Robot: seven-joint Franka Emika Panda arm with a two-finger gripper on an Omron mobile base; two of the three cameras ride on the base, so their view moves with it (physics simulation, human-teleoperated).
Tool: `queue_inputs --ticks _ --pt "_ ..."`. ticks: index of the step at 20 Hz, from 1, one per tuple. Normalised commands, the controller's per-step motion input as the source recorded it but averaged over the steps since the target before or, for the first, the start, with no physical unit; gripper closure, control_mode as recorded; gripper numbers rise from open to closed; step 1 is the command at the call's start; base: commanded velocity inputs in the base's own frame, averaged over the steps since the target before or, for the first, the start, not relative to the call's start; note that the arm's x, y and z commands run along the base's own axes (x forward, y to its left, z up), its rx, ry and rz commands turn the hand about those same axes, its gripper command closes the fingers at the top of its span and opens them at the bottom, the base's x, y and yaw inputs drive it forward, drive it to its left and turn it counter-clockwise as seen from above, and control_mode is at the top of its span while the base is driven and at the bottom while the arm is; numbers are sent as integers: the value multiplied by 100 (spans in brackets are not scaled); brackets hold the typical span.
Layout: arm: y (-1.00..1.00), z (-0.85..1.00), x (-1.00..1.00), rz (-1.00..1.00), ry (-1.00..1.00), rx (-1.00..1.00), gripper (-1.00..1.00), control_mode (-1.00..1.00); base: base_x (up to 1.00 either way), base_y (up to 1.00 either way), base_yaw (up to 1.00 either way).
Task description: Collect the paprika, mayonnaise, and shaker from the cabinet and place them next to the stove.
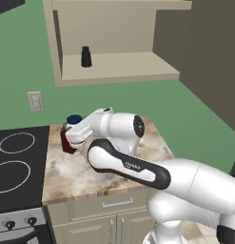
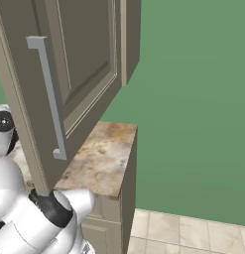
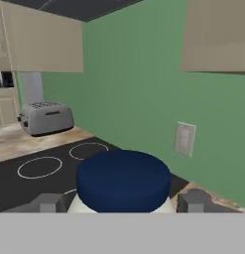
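Observation:
The mayonnaise (image 3: pixel 123 181), a white jar with a dark blue lid, sits between my gripper's (image 3: pixel 119 204) fingertips (image 3: pixel 44 203), which press its sides. Seen from the left base view, its blue lid (image 1: pixel 73 119) shows just above my hand at the counter's back left, near the stove (image 1: pixel 16 162). The paprika (image 1: pixel 66 143), a dark red-brown bottle, stands on the counter right beside my gripper (image 1: pixel 71 135) at the stove's edge. Higher up, the black shaker (image 1: pixel 85 57) stands alone on the floor of the open beige cabinet (image 1: pixel 119 66).
A marble counter (image 1: pixel 76 174) runs right of the stove. A wall outlet (image 1: pixel 35 101) sits above the stove. A toaster (image 3: pixel 46 118) stands beyond the stove. A tall cabinet door with a grey handle (image 2: pixel 49 99) hangs close over the counter's right end (image 2: pixel 101 158).

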Motion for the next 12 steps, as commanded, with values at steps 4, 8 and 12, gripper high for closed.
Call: queue_inputs --ticks 4,8,12 --pt "33 -42 0 22 -1 -4 100 -100 0 0 0" --pt "36 -46 0 12 -5 -3 100 -100 0 0 0" --pt "25 -49 -7 6 -9 -2 100 -100 0 0 0"
